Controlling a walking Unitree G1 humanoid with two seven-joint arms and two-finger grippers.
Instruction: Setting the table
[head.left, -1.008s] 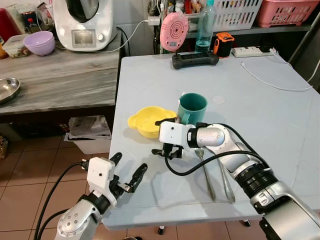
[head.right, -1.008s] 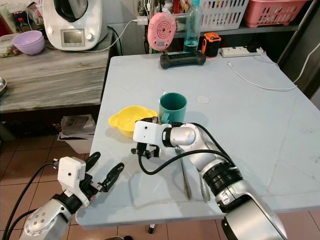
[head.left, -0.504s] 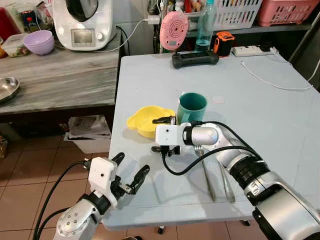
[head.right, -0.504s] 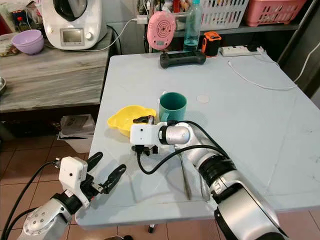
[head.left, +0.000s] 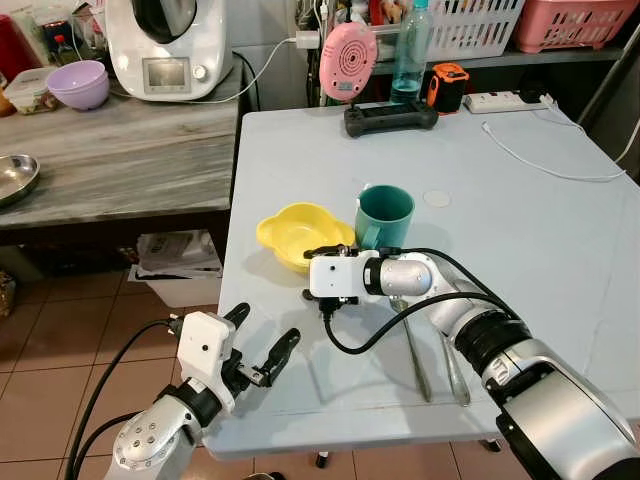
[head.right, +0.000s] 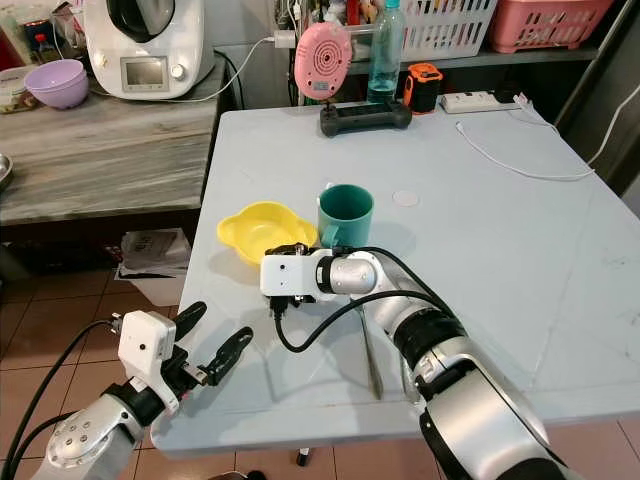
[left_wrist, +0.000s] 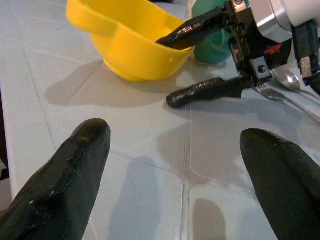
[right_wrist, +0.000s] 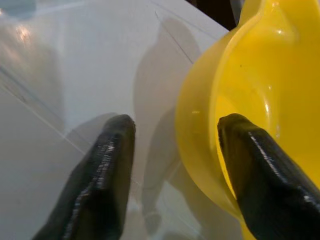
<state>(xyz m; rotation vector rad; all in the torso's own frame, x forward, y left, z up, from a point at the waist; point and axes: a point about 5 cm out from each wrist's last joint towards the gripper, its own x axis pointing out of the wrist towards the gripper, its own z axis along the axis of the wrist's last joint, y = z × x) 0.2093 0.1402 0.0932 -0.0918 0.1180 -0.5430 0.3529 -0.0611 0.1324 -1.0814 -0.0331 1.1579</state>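
The right tool (head.left: 322, 275) has moved in on the yellow bowl (head.left: 295, 232) over the last second: its fingers now gape around the near rim, one inside, one outside (not yet closed). The bowl sits on the worktop (head.left: 520, 230) beside the green mug (head.left: 384, 215). A grasp looks imminent. The left tool (head.left: 258, 345) hangs open, empty, at the worktop's edge.

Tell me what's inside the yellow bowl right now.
One finger of the right gripper reaches over the rim into the yellow bowl; the other stays outside on the table. No food shows in the visible part; the gripper covers the near inner wall.
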